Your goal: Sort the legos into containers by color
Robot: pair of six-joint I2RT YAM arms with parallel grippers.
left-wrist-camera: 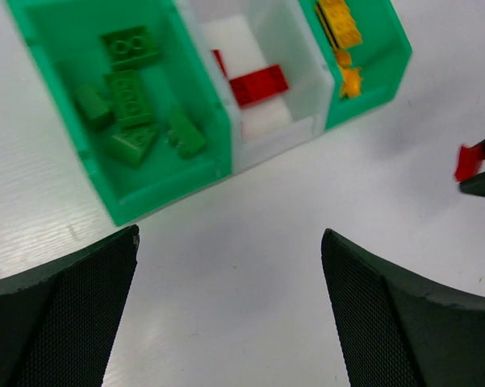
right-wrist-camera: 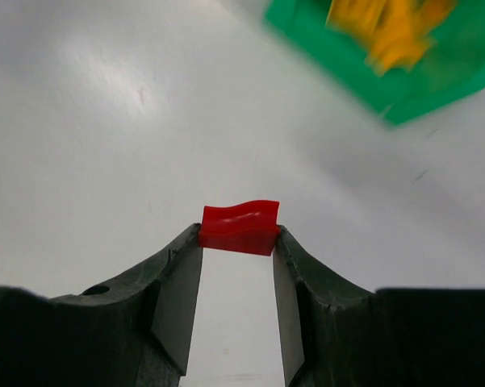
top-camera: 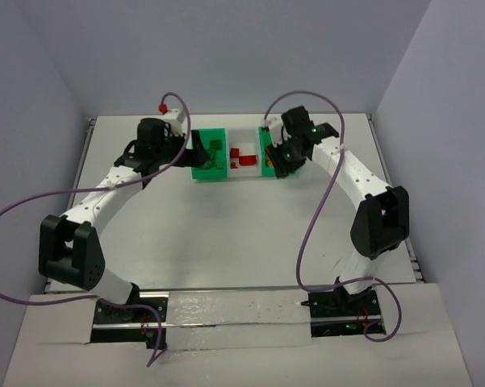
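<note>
My right gripper (right-wrist-camera: 238,239) is shut on a small red lego (right-wrist-camera: 239,227), held well above the table in front of the right green container (right-wrist-camera: 436,89), which holds orange legos (right-wrist-camera: 391,32). The left wrist view catches that red lego (left-wrist-camera: 468,161) at its right edge. The three joined containers lie ahead of my left gripper (left-wrist-camera: 230,234), which is open over bare table. The left green container (left-wrist-camera: 173,196) holds several green bricks (left-wrist-camera: 129,97). A red brick (left-wrist-camera: 258,85) lies in the white middle container (left-wrist-camera: 278,137). Orange bricks (left-wrist-camera: 343,32) sit in the right green one (left-wrist-camera: 363,105).
From above, the row of containers (top-camera: 211,172) stands at the table's far middle, with my left gripper (top-camera: 186,149) at its left end and my right gripper (top-camera: 278,165) at its right end. Purple cables loop over both arms.
</note>
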